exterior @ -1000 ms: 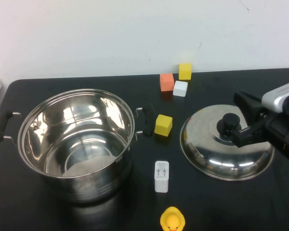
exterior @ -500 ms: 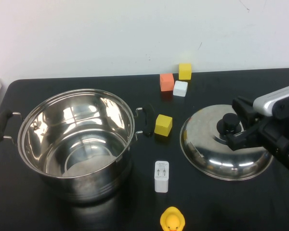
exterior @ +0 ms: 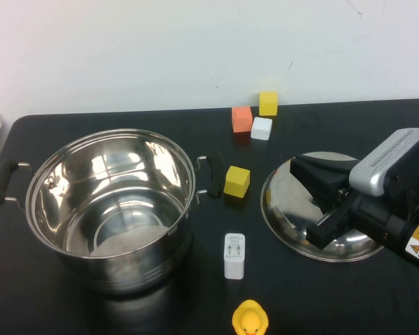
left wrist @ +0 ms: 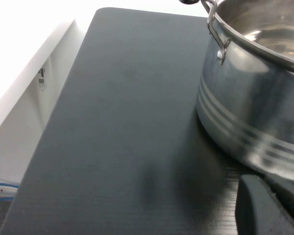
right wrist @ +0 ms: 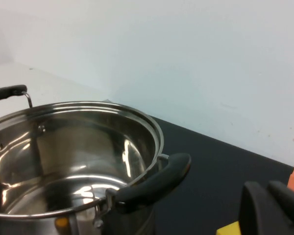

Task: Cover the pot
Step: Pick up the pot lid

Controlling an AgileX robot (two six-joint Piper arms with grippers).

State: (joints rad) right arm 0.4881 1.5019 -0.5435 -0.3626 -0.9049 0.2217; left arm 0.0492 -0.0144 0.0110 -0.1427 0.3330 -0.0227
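The pot (exterior: 108,202), a large deep steel stockpot with two black side handles, stands open at the left. It also shows in the left wrist view (left wrist: 255,98) and the right wrist view (right wrist: 73,156). The domed steel lid (exterior: 286,202) lies flat on the table at the right. My right gripper (exterior: 304,199) is over the lid, pointing left, closed, with its fingers over the lid's middle. It hides the black knob. Its dark fingers (right wrist: 257,208) show in the right wrist view. My left gripper (left wrist: 274,205) is well above the table beside the pot's wall.
A yellow cube (exterior: 237,181) sits between pot and lid. A white charger (exterior: 234,255) and a yellow duck (exterior: 250,319) lie in front. Orange (exterior: 241,118), white (exterior: 262,128) and yellow (exterior: 268,103) cubes stand at the back by the wall.
My right gripper has moved left over the lid and now covers the knob, which showed beside its fingers before. The lid and pot have not moved.
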